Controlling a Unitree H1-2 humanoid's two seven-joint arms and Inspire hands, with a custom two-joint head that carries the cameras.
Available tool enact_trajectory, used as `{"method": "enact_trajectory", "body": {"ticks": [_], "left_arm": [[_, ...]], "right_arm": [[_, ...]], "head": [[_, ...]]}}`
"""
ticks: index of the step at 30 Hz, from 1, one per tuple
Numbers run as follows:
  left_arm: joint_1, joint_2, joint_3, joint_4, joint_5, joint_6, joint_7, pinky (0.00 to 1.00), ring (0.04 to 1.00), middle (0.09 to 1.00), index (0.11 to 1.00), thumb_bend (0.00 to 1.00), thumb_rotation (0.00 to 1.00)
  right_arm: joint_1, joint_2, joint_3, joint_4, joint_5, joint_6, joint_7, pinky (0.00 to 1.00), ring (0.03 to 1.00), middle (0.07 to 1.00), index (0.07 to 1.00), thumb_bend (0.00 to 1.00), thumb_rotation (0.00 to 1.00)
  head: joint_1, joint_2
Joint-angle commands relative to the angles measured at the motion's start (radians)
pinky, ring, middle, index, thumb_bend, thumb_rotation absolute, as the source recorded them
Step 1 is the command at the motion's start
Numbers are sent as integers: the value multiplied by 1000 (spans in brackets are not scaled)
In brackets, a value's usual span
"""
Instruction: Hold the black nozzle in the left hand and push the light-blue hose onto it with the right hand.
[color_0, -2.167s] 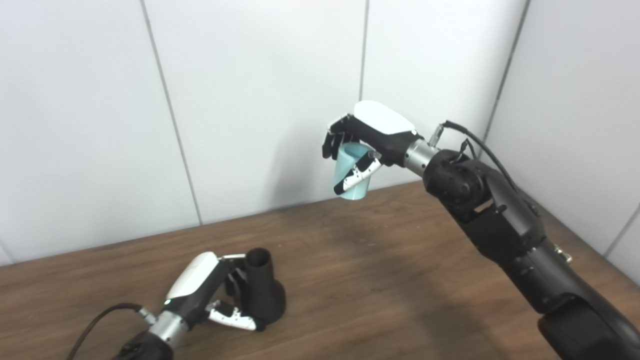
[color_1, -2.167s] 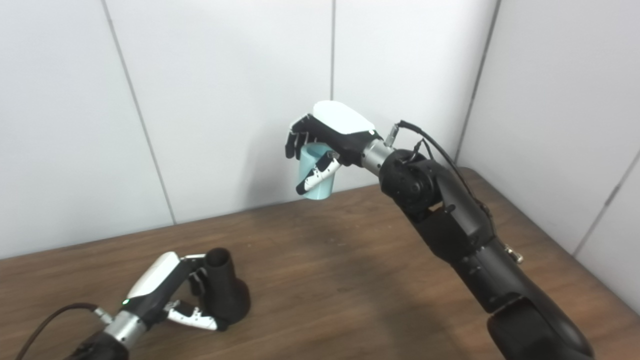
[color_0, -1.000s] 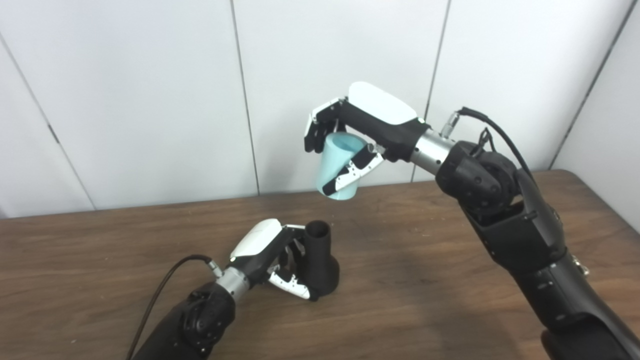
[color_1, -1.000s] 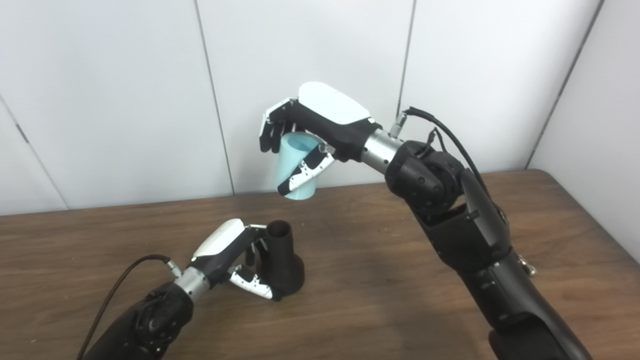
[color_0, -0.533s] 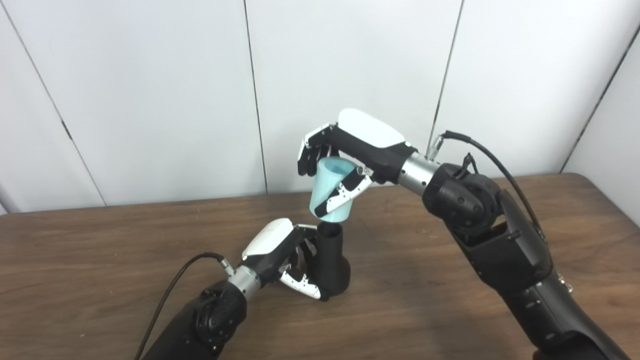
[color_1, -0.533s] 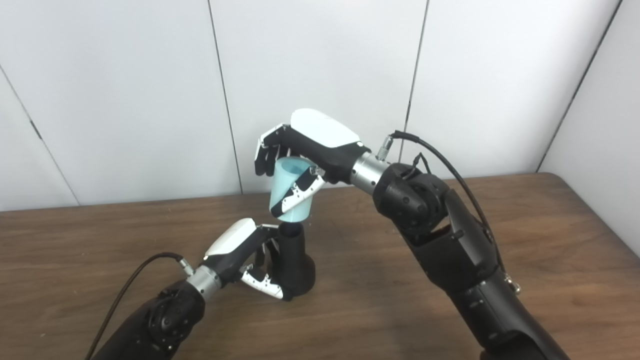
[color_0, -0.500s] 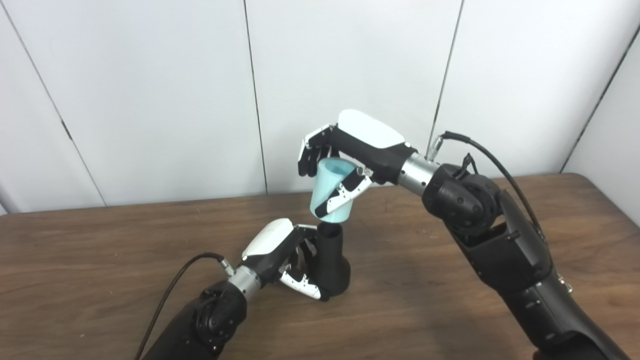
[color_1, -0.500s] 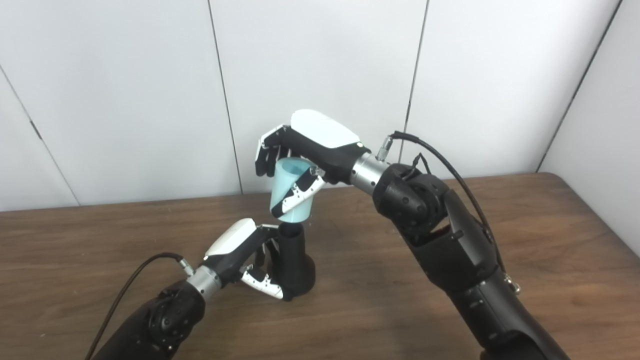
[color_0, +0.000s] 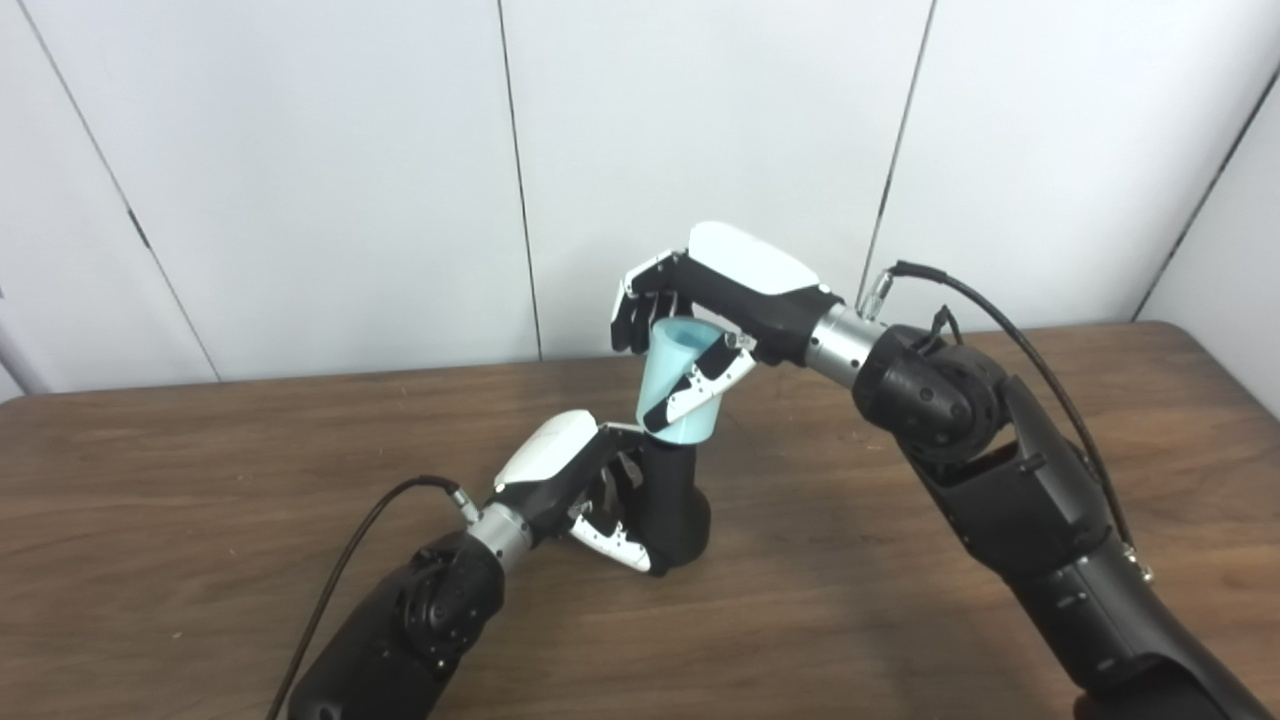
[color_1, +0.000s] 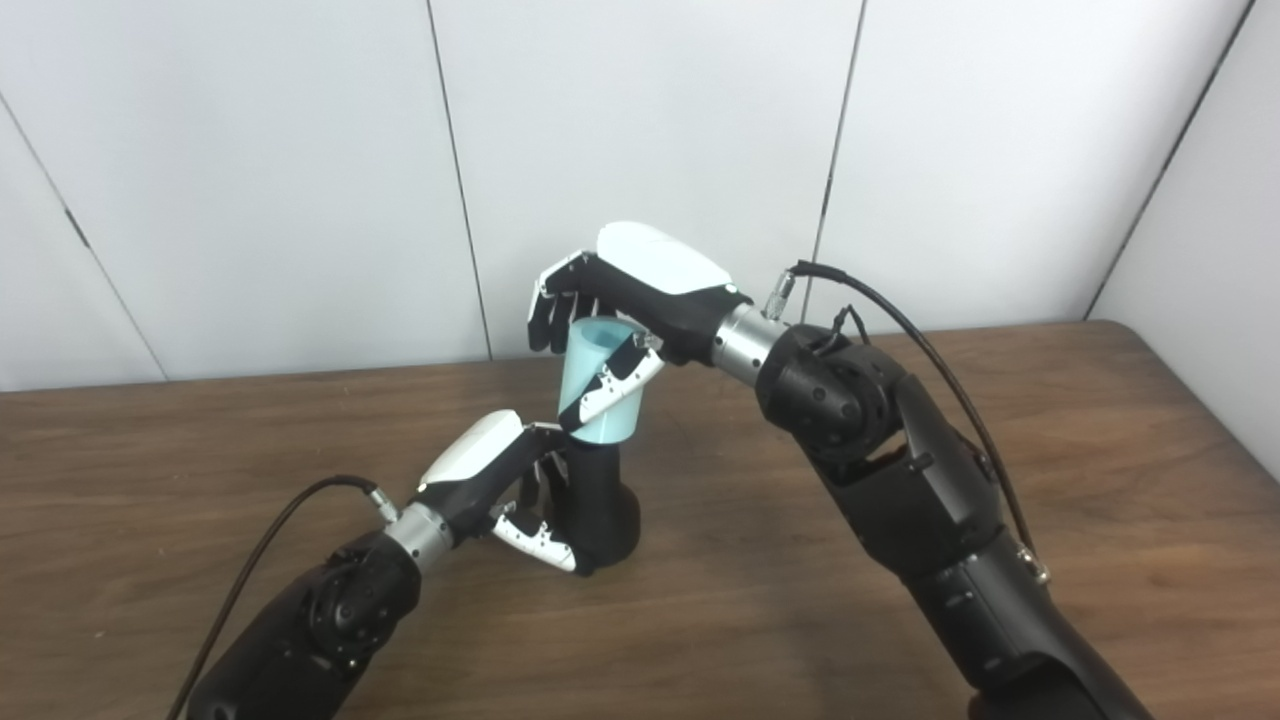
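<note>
Dark brown wood-grain table (color_0: 200, 520): spans the lower half of the frame, backed by white wall panels (color_0: 300, 150).

Left hand (color_0: 575, 480): white-backed, dark-fingered, lower centre-left of the frame, its arm entering from the bottom left with a black cable (color_0: 340, 580) looping beside it. Fingers and thumb are wrapped around the black nozzle, grasping it.

Black plastic nozzle with a flared base and narrow upright neck (color_0: 675, 500): centre of the frame, base resting on the table, standing roughly upright in the left hand's hold.

Short light-blue tubular hose piece (color_0: 680, 380): directly above the nozzle, slightly tilted, open top end visible. Its lower rim covers the nozzle's neck tip; how far it is seated cannot be told.

Right hand (color_0: 720, 300): upper centre, arm entering from the bottom right. Fingers curl behind the hose and the thumb crosses its front, grasping it.
</note>
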Motion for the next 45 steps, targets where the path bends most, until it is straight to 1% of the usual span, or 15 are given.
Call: {"method": "enact_trajectory", "body": {"ticks": [1, 2, 8, 14, 20, 26, 33, 35, 39, 45], "left_arm": [[22, 7, -27, 20, 27, 31, -62, 411, 440, 465, 491, 527, 0], [22, 7, -26, 18, 28, 33, -63, 415, 442, 465, 490, 527, 0], [24, 10, -24, 0, 34, 40, -66, 415, 440, 462, 491, 527, 0], [28, 8, -24, -18, 40, 50, -69, 393, 422, 445, 495, 526, 0], [30, 9, -23, -28, 39, 60, -72, 380, 419, 449, 494, 527, 0], [30, 7, -23, -26, 38, 62, -72, 393, 433, 458, 492, 527, 0], [27, 4, -22, -24, 34, 67, -78, 389, 425, 455, 492, 527, 0], [26, 4, -21, -24, 32, 68, -80, 390, 426, 457, 492, 527, 0], [24, 5, -19, -24, 31, 68, -82, 391, 428, 465, 490, 527, 0], [21, 9, -17, -18, 29, 63, -83, 353, 413, 440, 496, 526, 0]], "right_arm": [[-43, -21, -9, -26, 15, -22, 0, 349, 435, 500, 496, 501, 0], [-43, -24, -9, -28, 14, -23, 4, 350, 435, 499, 496, 501, 0], [-38, -28, -6, -29, 13, -22, 22, 354, 429, 491, 498, 501, 0], [-25, -9, -4, -31, 14, -6, 25, 358, 429, 490, 500, 501, 0], [-5, 18, 0, -16, 14, -16, 6, 358, 430, 491, 501, 501, 0], [4, 28, -2, -12, 15, -13, 3, 353, 434, 492, 503, 501, 0], [11, 38, 6, -15, 14, -7, 4, 352, 436, 493, 504, 501, 0], [11, 41, 9, -20, 15, -2, 7, 353, 436, 493, 504, 501, 0], [12, 40, 11, -26, 19, -3, 10, 357, 436, 492, 503, 501, 0], [20, 25, 15, -17, 33, -30, 16, 358, 438, 489, 503, 501, 0]], "head": [[0, 1], [0, 9], [4, 18], [11, 27], [14, 35], [15, 42], [17, 43], [17, 49], [17, 49], [16, 53]]}}
